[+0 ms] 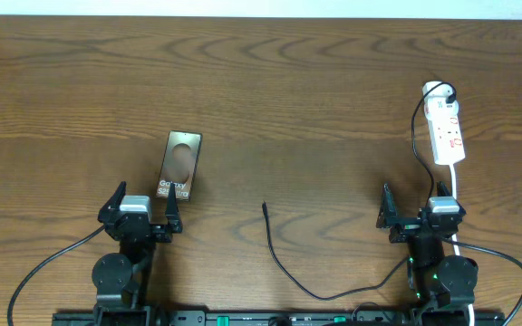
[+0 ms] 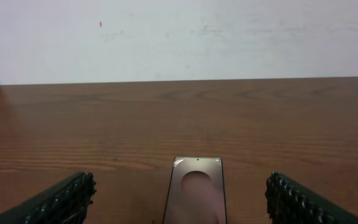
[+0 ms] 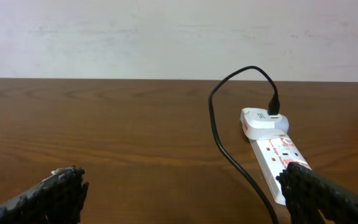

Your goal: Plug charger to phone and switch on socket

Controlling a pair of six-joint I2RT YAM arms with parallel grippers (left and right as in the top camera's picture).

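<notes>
On the counter (image 1: pixel 288 81), the phone (image 1: pixel 179 166) lies flat just at 12 o'clock of the left gripper (image 1: pixel 143 210), whose jaws are spread wide and empty. The charger (image 1: pixel 265 209) has its free tip bare at the phone's 4 o'clock, apart from it. The socket (image 1: pixel 447 131) sits at 12 o'clock of the right gripper (image 1: pixel 422 215), whose jaws are likewise apart, holding nothing.

1. Flat bronze rectangular phone (image 1: pixel 178 166) lies left on the brown wooden worktop (image 1: pixel 288 81).
2. Small white oblong power strip (image 1: pixel 447 131) lies far right, well apart.
3. Long thin black charger cable (image 3: pixel 212 112) has its free tip between them; its other end seemingly enters the strip's far end.
</notes>
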